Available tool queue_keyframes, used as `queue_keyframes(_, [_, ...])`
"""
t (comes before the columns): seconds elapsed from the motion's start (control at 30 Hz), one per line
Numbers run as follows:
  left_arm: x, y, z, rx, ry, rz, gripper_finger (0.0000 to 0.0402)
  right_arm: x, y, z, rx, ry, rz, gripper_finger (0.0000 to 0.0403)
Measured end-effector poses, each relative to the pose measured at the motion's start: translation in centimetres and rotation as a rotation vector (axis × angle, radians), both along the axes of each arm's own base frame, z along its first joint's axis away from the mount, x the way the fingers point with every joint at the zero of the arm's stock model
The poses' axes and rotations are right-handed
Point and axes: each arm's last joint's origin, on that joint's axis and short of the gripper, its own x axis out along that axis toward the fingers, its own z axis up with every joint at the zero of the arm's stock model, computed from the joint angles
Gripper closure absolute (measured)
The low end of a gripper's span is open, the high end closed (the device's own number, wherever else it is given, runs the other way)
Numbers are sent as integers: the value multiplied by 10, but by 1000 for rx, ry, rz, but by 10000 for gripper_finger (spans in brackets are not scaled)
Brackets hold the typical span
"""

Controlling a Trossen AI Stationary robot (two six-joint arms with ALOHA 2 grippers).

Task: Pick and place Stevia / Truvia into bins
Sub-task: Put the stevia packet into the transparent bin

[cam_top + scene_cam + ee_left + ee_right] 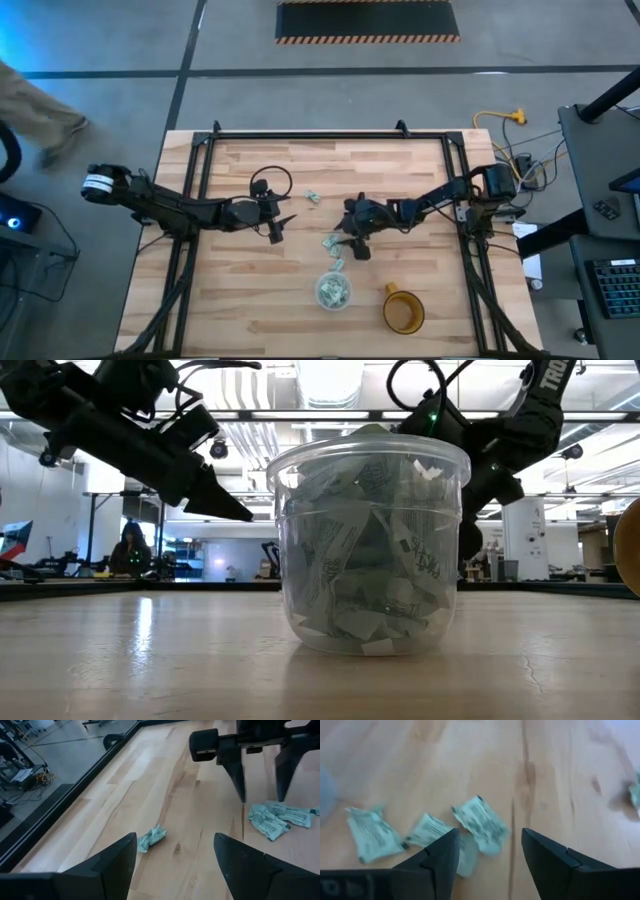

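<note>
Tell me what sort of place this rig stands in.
Probably a robotics lab or workshop: concrete floor with a hazard-striped mat, a keyboard beside the table, and workbenches in the hall behind.

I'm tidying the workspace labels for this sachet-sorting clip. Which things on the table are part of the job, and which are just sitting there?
Part of the job:
- small pale green paper sachets loose on the wood
- one lone sachet farther off
- round clear plastic cup, already packed with sachets
- left gripper and right gripper, both open

Just lying about:
- amber-orange mug beside the cup
</note>
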Motion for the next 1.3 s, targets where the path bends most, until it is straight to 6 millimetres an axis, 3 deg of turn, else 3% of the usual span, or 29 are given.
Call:
queue_keyframes(0.2, [0, 1, 0, -1, -4, 5, 153, 9, 2, -7, 46, -88, 52, 199])
queue_keyframes(0.37, [0, 1, 0, -17, -9, 12, 153, 19, 2, -27, 52, -39, 54, 199])
queue_keyframes(0.5, [0, 1, 0, -22, -10, 14, 153, 28, 1, -33, 52, -28, 54, 202])
queue_keyframes(0.67, [0, 1, 0, -22, -9, 12, 153, 29, 0, -33, 45, -20, 56, 234])
queue_keyframes(1.07, [-1, 1, -3, -23, -1, 8, 153, 23, -9, -17, 13, 1, 0, 374])
queue_keyframes(1.3, [-8, 1, -13, -22, 36, 5, 153, 18, -18, 18, -116, -46, -139, 393])
